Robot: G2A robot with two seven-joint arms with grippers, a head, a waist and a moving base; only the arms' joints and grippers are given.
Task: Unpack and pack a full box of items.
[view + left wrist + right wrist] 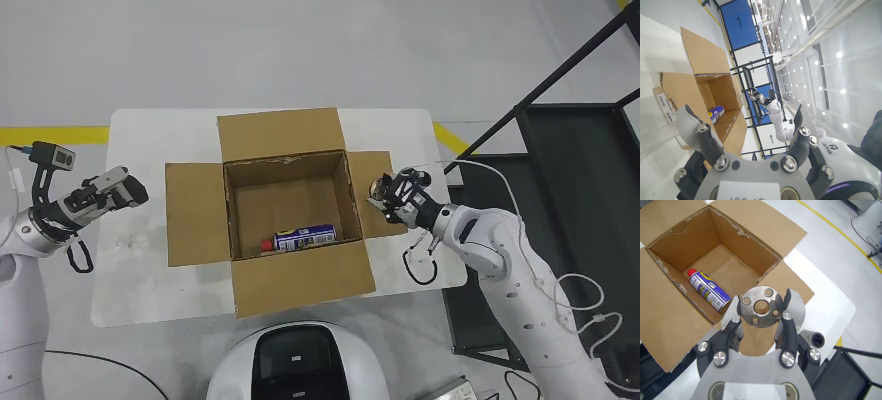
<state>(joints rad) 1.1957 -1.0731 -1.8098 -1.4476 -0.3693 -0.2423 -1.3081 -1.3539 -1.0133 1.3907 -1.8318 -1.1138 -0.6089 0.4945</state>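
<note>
Now you are holding a round metal disc point(750, 310) in your right gripper point(762, 296). The jaws are pinching it by the rim from two sides, I think because the flat plate is giving no other place to grip. The gripper is hanging above the right flap point(372, 168) of the open cardboard box point(280, 132), just beside the opening, so the disc is either going in or coming out; I cannot tell which. Inside the box a spray can point(305, 239) is lying on its side against the front wall, on your side. A short metal cylinder point(813, 337) is standing on the white table point(150, 280) near the right gripper. Your left gripper point(742, 115) is waiting well apart from the box on its left side. Its jaws are spread wide and holding nothing, probably so that it is not blocking the opening.
</note>
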